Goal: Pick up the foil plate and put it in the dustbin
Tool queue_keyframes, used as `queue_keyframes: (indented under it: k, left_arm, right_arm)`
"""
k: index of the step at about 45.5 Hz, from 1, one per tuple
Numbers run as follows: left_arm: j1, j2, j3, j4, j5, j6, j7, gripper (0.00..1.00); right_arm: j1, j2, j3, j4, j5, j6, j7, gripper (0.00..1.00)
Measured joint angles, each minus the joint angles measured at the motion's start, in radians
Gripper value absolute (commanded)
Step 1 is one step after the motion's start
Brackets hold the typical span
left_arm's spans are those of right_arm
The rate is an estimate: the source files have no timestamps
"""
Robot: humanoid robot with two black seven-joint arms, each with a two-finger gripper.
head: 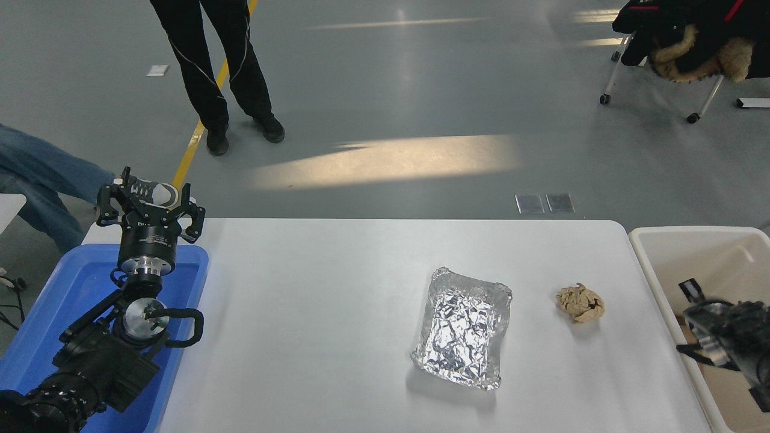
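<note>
Head view: the white worktop (313, 313) carries everything, with the cream dustbin (692, 240) just off its right edge. The foil plate (462, 328) lies flat right of the worktop's centre, untouched. The left claw (150, 201) hovers open at the worktop's left edge; the right claw (701, 337), over the dustbin, is too blurred to judge.

Grey glossy floor (421, 90) with a yellow line (198, 129), light patches, and a wheeled chair (662, 78) holding dark coats.
</note>
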Motion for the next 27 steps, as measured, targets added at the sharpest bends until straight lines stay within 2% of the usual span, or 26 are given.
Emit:
queue_keyframes:
  k: [3,9,17,18,22,24,27]
  left_arm:
    - [0.0,0.0,0.0,0.0,0.0,0.0,0.0,0.99]
    - [0.0,0.0,0.0,0.0,0.0,-0.001,0.0,0.99]
    - [0.0,0.0,0.0,0.0,0.0,-0.001,0.0,0.99]
    - [0.001,0.0,0.0,0.0,0.0,-0.001,0.0,0.99]
    - [0.001,0.0,0.0,0.0,-0.001,-0.001,0.0,0.99]
    - [0.001,0.0,0.0,0.0,-0.001,-0.001,0.0,0.99]
    - [0.001,0.0,0.0,0.0,-0.001,0.0,-0.001,0.99]
  right_arm:
    - [0.127,-0.002,-0.078,0.128,-0.007,0.004,0.0,0.21]
    - [0.374,0.036,-0.227,0.356,-0.014,0.026,0.001,0.4]
    - [0.666,0.121,-0.341,0.604,-0.018,0.104,0.002,0.86]
    - [0.695,0.131,-0.348,0.628,-0.018,0.114,0.002,0.89]
    - [0.815,0.178,-0.372,0.728,-0.019,0.161,0.002,0.94]
    - [0.871,0.206,-0.382,0.774,-0.02,0.186,0.002,1.0]
    - [0.936,0.24,-0.389,0.824,-0.019,0.217,0.002,1.0]
